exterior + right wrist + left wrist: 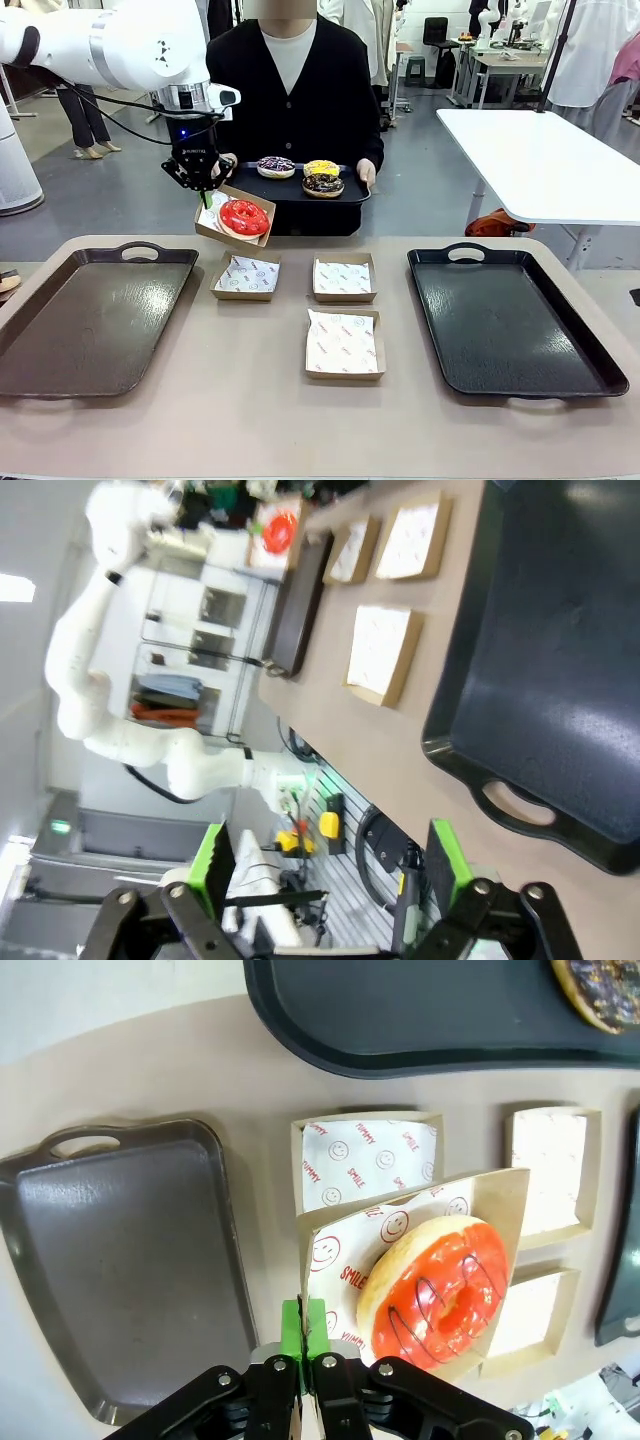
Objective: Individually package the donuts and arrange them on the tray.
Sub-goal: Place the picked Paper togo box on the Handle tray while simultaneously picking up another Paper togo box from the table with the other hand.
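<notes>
The left hand was clenched on the edge of a paper-lined box holding the red donut, lifted above the counter. The right hand stood open near a dark tray. Three other donuts lay on the person's tray.

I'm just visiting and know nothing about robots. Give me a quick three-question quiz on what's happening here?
1. True or false: the left arm's fingers pinch the edge of the box carrying the red donut.
2. How many donuts lie on the tray held by the person?
3. The other lined boxes are: A) filled, B) empty, C) stacked.
Key: 1 true; 2 three; 3 B.
</notes>
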